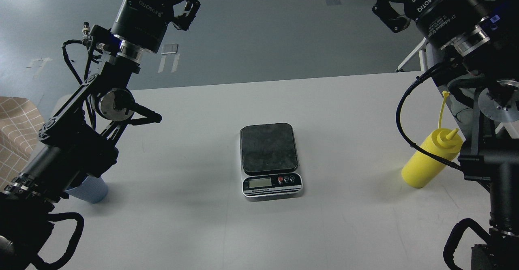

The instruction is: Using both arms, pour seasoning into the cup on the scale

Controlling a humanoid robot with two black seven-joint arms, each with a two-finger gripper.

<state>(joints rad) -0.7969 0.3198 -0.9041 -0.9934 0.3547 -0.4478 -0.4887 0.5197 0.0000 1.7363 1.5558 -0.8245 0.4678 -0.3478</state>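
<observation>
Bare scale (pixel 269 148), cup (pixel 90 189) left, seasoning (pixel 430 159) right

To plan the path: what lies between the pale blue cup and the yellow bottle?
Head view: only the flat dark-plated kitchen scale on the white table.

Cup (pixel 90 189) mostly behind left arm (pixel 69 140); scale (pixel 271 160) display unreadable.

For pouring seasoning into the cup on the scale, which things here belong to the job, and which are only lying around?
Belong to the job:
- yellow plastic squeeze bottle, right
- pale blue ribbed plastic cup, left, partly hidden by the arm
- flat kitchen scale with dark plate, centre, nothing on it

Only lying around:
- tan checked cloth, left edge
- grey tape strips on the floor
</observation>
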